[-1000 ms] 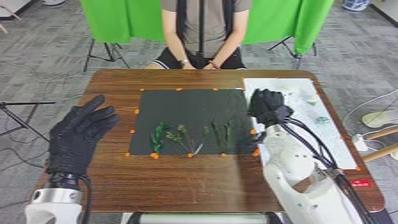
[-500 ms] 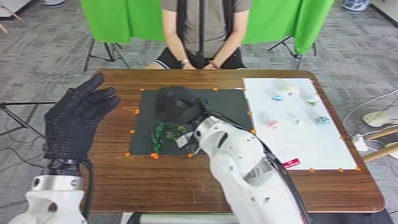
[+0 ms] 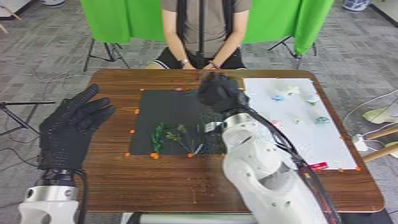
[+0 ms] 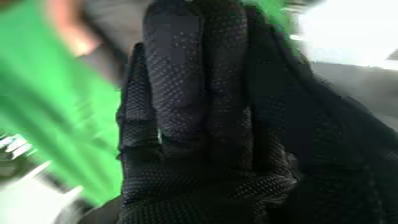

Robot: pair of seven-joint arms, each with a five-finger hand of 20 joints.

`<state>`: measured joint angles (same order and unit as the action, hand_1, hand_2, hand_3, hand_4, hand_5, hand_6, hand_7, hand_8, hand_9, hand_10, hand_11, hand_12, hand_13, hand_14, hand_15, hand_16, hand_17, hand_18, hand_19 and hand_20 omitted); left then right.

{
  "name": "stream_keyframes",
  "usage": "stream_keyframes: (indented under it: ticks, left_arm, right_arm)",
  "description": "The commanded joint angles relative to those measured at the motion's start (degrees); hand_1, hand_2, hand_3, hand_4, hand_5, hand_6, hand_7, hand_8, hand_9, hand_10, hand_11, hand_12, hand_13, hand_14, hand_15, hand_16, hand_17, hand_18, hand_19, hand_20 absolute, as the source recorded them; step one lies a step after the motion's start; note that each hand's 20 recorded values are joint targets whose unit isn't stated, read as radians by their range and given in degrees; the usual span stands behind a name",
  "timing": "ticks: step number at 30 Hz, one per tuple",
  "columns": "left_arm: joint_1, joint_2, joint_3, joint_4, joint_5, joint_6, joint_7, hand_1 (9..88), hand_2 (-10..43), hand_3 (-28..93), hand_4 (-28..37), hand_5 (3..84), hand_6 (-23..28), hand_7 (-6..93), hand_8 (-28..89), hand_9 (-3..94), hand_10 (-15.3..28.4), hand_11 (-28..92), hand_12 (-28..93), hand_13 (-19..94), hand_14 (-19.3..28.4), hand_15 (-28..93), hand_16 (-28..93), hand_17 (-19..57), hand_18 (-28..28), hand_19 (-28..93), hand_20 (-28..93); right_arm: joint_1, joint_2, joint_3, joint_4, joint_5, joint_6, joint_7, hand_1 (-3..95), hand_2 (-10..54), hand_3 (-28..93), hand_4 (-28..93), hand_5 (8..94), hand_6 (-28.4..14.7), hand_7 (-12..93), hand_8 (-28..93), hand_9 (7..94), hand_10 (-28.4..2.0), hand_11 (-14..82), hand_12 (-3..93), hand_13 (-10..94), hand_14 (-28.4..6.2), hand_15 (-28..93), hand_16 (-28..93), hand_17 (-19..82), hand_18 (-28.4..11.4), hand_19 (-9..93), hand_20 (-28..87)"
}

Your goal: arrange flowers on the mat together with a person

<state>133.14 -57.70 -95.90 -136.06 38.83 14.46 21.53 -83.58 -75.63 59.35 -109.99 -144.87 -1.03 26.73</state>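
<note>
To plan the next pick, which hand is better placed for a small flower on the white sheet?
Probably the right hand: it hangs by the dark mat's far right corner, close to the white sheet and its small flowers. The left hand is beyond the mat's left edge.

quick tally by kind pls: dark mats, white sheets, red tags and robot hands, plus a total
dark mat: 1
white sheet: 1
red tag: 1
robot's left hand and right hand: 2
total: 5
</note>
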Motion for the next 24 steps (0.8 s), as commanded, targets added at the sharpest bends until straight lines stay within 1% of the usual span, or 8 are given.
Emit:
stream_keyframes:
  ticks: [1, 6, 7, 8, 12, 15, 16, 24]
  left_arm:
    - [0.8, -0.70, -0.22, -0.18, -0.58, 0.59, -0.29, 23.1, 11.9, 75, -28.2, 43.6, 13.6, 11.0, -8, 42.6, 24.9, 32, 11, 33, 28.4, 59, -14, -1.5, 28.4, 82, -28]
    - [0.7, -0.88, -0.16, -0.26, -0.51, 0.48, -0.64, 23.0, 11.9, 75, -28.2, 43.6, 13.7, 11.0, -8, 42.4, 24.9, 32, 11, 33, 28.4, 59, -14, -1.6, 28.4, 81, -28]
    - [0.7, -2.36, -0.54, -0.42, 0.46, -0.09, -1.64, 23.1, 11.9, 75, -28.2, 43.6, 13.7, 10.9, -8, 42.4, 24.9, 32, 11, 33, 28.4, 59, -14, -1.6, 28.4, 81, -28]
    - [0.9, -2.22, -0.59, -0.47, 0.49, 0.02, -1.38, 23.0, 11.9, 75, -28.2, 43.6, 13.7, 10.9, -9, 42.4, 24.9, 32, 11, 33, 28.4, 59, -14, -1.6, 28.4, 81, -28]
    - [0.9, -4.66, -1.26, -0.48, 2.39, -1.53, -3.21, 23.1, 12.0, 75, -28.2, 43.6, 13.8, 10.9, -8, 42.3, 24.9, 32, 11, 33, 28.4, 59, -14, -1.7, 28.4, 81, -28]
    - [0.5, -4.44, -0.91, -0.42, 2.08, -1.44, -3.29, 23.1, 12.0, 75, -28.2, 43.6, 13.7, 10.9, -8, 42.3, 24.9, 32, 11, 32, 28.4, 59, -14, -1.7, 28.4, 81, -28]
    - [0.4, -4.96, -1.02, -0.42, 2.30, -1.87, -3.57, 23.1, 11.9, 75, -28.2, 43.5, 13.8, 10.9, -8, 42.4, 24.9, 32, 11, 32, 28.4, 59, -14, -1.7, 28.4, 81, -28]
    - [-0.2, -5.63, -0.77, -0.14, 2.70, -2.05, -4.65, 23.1, 12.0, 75, -28.2, 43.5, 13.8, 10.9, -8, 42.3, 25.0, 32, 11, 32, 28.4, 59, -14, -1.8, 28.4, 81, -28]
  right_arm:
    - [-3.8, 9.2, 7.3, 1.3, -2.0, -3.7, 12.4, 38.2, -9.5, 81, -28, 60.8, 1.2, 14, -13, 79.0, -13.2, 24.1, 15.8, 72, -9.6, 54, 13, 19, -18.9, 73, 8]
    - [-6.3, 11.1, 10.0, 1.5, -2.7, -8.3, 18.4, 36.5, -9.5, 81, -28, 57.9, 1.1, 14, -13, 77.8, -13.8, 24.2, 15.4, 72, -10.2, 55, 13, 18, -19.5, 73, 9]
    - [-6.8, 11.5, 10.3, 1.5, -2.5, -8.8, 19.4, 36.4, -9.5, 80, -28, 57.2, 0.9, 13, -13, 77.7, -13.8, 24.2, 15.3, 72, -10.3, 55, 13, 18, -19.7, 73, 9]
    - [-7.2, 11.6, 10.7, 1.4, -2.1, -9.4, 20.1, 36.2, -9.5, 80, -28, 56.7, 0.8, 13, -13, 77.7, -14.1, 24.1, 15.2, 72, -10.5, 55, 13, 18, -19.9, 74, 9]
    - [-8.3, 11.9, 11.5, 1.3, -2.6, -13.2, 20.8, 35.6, -9.5, 80, -28, 55.2, 0.3, 13, -13, 77.7, -14.7, 24.4, 15.3, 72, -10.9, 58, 13, 18, -20.6, 75, 10]
    - [-9.0, 11.4, 12.0, 0.7, -1.3, -16.2, 20.5, 35.3, -9.5, 80, -28, 54.6, 0.3, 12, -12, 77.4, -14.8, 24.8, 15.5, 72, -11.0, 60, 12, 18, -20.7, 75, 10]
    - [-9.2, 11.2, 12.0, 0.6, -1.3, -16.8, 20.1, 35.2, -9.5, 80, -28, 54.6, 0.3, 12, -12, 77.1, -14.9, 24.9, 15.5, 72, -11.0, 60, 12, 18, -20.7, 75, 10]
    - [-8.5, 11.3, 8.5, 2.1, -4.0, -15.2, 18.8, 34.9, -9.5, 80, -28, 53.4, 1.2, 12, -12, 74.3, -15.5, 23.0, 14.3, 70, -11.4, 59, 11, 18, -20.9, 75, 10]
